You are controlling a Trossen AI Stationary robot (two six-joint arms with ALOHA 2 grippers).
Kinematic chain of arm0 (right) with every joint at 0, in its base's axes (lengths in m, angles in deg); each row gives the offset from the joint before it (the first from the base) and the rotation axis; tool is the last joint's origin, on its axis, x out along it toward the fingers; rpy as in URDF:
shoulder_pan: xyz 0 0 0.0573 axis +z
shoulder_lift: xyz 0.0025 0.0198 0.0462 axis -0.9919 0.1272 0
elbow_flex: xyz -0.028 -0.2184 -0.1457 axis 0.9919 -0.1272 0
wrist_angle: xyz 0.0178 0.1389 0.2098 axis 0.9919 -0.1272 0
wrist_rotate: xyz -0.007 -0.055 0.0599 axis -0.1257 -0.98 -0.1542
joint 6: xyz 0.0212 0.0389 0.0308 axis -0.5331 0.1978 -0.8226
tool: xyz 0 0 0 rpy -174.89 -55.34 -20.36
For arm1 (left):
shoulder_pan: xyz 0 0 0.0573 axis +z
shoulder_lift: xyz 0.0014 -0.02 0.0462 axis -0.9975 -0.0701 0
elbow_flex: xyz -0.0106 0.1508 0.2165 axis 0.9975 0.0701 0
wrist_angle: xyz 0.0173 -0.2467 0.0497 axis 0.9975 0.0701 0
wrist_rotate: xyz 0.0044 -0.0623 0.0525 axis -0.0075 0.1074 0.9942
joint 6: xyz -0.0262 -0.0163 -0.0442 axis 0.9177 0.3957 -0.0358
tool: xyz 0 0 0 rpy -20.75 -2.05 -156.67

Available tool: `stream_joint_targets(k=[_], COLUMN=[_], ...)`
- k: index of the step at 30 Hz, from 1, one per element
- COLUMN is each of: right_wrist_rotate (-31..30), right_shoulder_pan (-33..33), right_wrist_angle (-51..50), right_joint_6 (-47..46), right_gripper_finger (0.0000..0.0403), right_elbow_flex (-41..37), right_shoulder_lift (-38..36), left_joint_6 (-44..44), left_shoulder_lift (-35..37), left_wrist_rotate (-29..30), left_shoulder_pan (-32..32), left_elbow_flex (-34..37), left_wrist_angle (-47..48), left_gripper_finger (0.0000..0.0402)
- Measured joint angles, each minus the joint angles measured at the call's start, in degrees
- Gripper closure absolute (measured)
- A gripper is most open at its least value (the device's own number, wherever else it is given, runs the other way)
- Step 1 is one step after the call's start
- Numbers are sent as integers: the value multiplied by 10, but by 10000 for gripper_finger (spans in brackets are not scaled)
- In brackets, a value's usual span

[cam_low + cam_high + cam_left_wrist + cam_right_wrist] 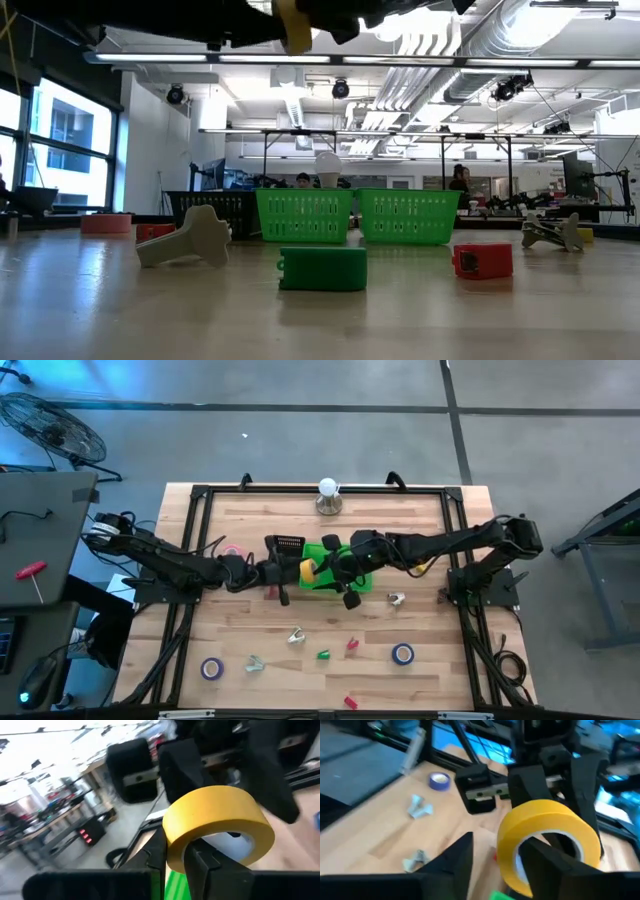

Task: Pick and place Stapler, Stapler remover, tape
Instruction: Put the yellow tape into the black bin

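Above the green basket (322, 550) at the table's middle, the left gripper (298, 570) pinches the yellow tape roll (307, 569) while the right gripper (330, 563), fingers spread, flanks it.

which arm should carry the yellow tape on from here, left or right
Left, probably. The left gripper is shut on the yellow tape, pinching its wall. The right gripper looks open around the roll, its fingers apart, so it seems to be letting go.
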Motion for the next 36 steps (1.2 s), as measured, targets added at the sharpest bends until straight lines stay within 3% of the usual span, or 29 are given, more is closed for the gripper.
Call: stream_joint_targets(k=[7,12,14,16,19,22,30,36], right_wrist_rotate=[-146,-260,-288,-307,-317,-316,-315,-310], right_shoulder_pan=[34,53,54,53,50,48,48,48], right_wrist_angle=[-54,-93,-94,-97,-101,-103,-104,-107], right_joint_6=[35,29,31,32,27,24,6,0], right_gripper_finger=[202,200,200,200,199,199,199,198], right_elbow_flex=[0,0,0,0,0,0,0,0], right_shoulder_lift=[-33,-44,-45,-45,-45,-45,-45,-45], left_joint_6=[-27,7,46,104,190,214,202,205], left_shoulder_lift=[33,73,84,91,90,79,35,-23], left_wrist_rotate=[106,211,216,170,47,-57,-163,-217], left_shoulder_pan=[1,2,12,31,84,145,276,317], left_elbow_flex=[0,-15,-32,-58,-94,-107,-107,-107], left_wrist_angle=[116,315,410,503,633,664,662,654], left_gripper_finger=[368,368,368,368,368,368,368,368])
